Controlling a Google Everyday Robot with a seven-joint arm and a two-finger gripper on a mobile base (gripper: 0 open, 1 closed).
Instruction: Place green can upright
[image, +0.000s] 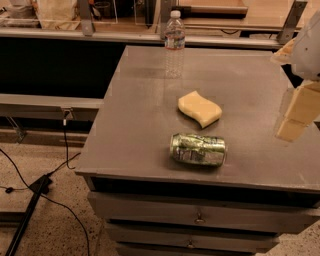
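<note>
The tool (297, 117) hangs over the right margin of the counter (135, 125); it is released. The green can (198, 149) lies on its side left of the tool, near the front edge, not yet uprighted. A sponge (200, 108) sits just behind it. Open room lies further left.

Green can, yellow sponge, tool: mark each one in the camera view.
green can (198, 149): camera view, middle of its side, lying flat
yellow sponge (200, 108): camera view, centre of its top face
tool (296, 119): camera view, far right edge, pale lower end
</note>
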